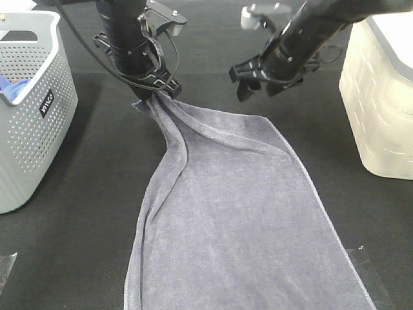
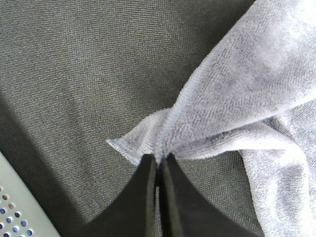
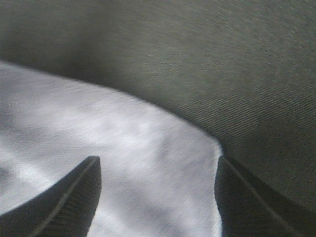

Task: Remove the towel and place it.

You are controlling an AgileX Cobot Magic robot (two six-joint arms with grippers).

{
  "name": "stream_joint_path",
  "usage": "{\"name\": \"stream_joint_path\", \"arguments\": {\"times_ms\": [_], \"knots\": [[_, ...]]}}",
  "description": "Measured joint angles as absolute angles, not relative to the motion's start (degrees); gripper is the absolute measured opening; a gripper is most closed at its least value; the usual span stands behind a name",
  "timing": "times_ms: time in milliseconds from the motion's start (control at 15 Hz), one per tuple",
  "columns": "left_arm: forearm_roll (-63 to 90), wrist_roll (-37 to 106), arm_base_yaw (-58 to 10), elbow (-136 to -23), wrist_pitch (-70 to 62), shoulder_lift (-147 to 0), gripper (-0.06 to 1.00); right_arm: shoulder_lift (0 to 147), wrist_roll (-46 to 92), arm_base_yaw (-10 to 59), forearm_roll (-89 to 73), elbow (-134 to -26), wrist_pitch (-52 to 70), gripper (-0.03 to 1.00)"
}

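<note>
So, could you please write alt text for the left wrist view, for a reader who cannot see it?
The shut left gripper pinches one hemmed corner of the grey towel, which bunches at the grip and spreads away over a dark cloth table. A perforated grey basket shows at the edge.

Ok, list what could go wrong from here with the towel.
1. The left gripper pinches only a small bunched corner of the towel; a pull might slip it free.
2. The right gripper is open above the other corner and holds nothing, so a one-sided lift would likely leave the towel twisted.
3. The towel's near end runs past the picture's edge, so a snag there could not be seen.
</note>
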State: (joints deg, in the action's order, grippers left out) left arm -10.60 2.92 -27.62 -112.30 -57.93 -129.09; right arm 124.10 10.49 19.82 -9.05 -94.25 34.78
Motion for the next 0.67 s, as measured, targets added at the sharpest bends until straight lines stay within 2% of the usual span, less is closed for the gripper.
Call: {"name": "stream_joint_path", "arguments": {"times_ms": [667], "knots": [[-7.7,3.4,-27.6,-112.3,-57.6,-129.1,0.0,137.5,1.7,19.8,4.4,-105.7,40.2,0.63]]}}
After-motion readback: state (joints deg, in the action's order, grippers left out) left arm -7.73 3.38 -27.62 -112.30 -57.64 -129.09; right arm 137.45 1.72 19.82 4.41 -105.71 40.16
